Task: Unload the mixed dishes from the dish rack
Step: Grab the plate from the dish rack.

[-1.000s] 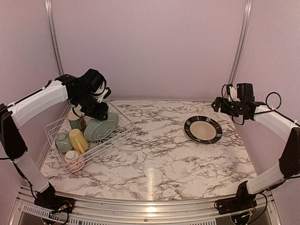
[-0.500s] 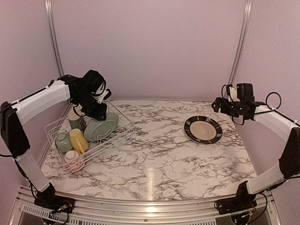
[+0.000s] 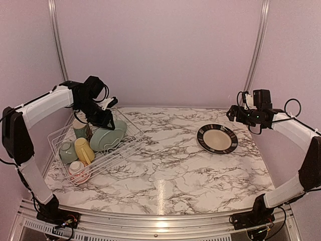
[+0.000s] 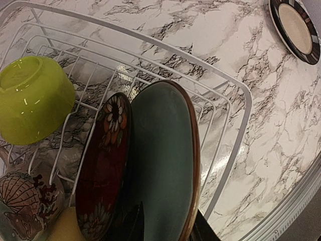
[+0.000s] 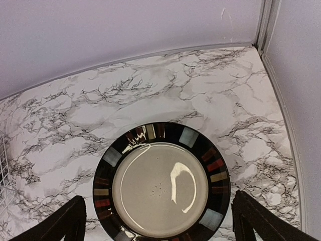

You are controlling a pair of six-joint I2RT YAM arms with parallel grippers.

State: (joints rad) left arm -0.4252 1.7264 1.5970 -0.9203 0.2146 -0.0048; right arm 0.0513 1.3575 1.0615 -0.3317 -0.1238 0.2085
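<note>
The white wire dish rack [image 3: 131,143] stands at the left and also shows in the left wrist view [image 4: 235,115]. A pale green plate [image 3: 109,137] stands on edge in it, with a red patterned plate [image 4: 103,165] against it. My left gripper [image 3: 107,124] reaches down into the rack. In its wrist view the gripper [image 4: 168,223] has one finger on the green plate's [image 4: 163,160] face and one behind its rim. The black-rimmed cream plate [image 3: 217,138] lies flat on the table. My right gripper [image 3: 232,112] hovers open and empty above it [image 5: 161,187].
The rack also holds a lime-green bowl [image 4: 32,98], a yellow mug [image 3: 84,149], a red-patterned bowl [image 4: 22,201], a beige mug in a bowl [image 3: 77,170] and a pale green piece [image 3: 67,152]. Marble tabletop [image 3: 170,170] spreads between rack and plate. Walls are close at both sides.
My left wrist has shifted a little to the left and turned while its fingertips stayed at the green plate. The dishes and the right arm have not moved.
</note>
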